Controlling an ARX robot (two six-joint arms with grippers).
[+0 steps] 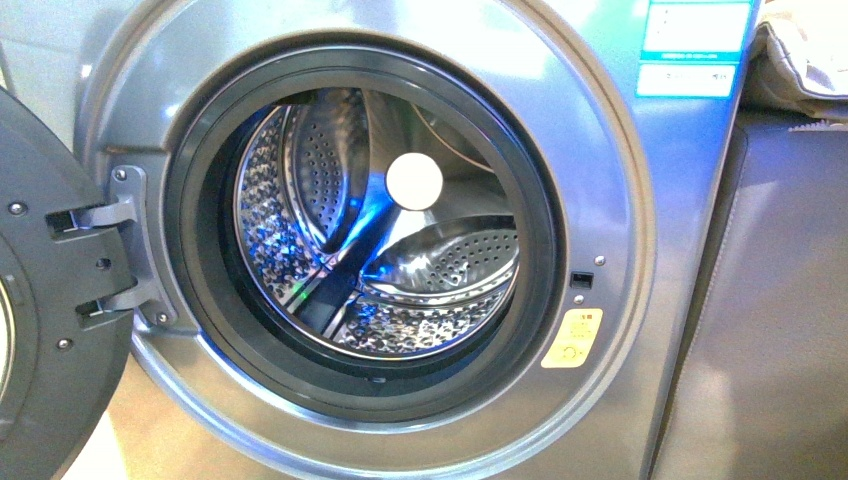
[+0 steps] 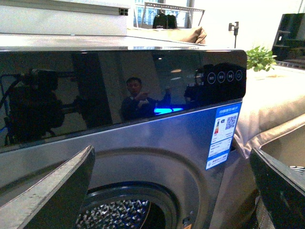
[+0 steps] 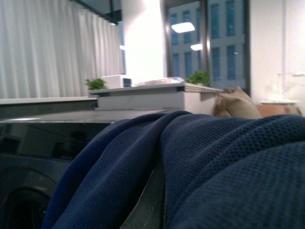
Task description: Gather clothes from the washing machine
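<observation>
Clothes (image 3: 224, 162), a single dark navy mesh-knit garment, are out of the drum and lie draped in folds over the right pincer (image 3: 151, 205). Only a dark strip of one of its fingers shows under the cloth, so I cannot tell how far it is open or whether it grips the fabric. The garment hangs about level with the top of the washing machine (image 1: 660, 200) and just to its right. In the front view, the round door (image 1: 40, 300) stands swung open at far left, held by a grey hinge (image 1: 120, 250). Right of it, inside the dark rubber rim, the perforated steel drum (image 1: 330, 180) shows its paddles and dimpled wall in blue light. On the grey front to the right of the opening sits a yellow sticker (image 1: 572, 338), and a blue-white label (image 1: 695, 45) is higher up near the right edge. Beige cushion fabric (image 1: 800, 50) lies beyond the machine at far right. In the left wrist view, the left pincer (image 2: 171, 152) hangs in front of the machine's upper face, its two fingers spread wide with nothing between them. The glossy black top panel (image 2: 119, 90) is behind it, and a potted plant (image 2: 259, 57) stands far off to the right.
</observation>
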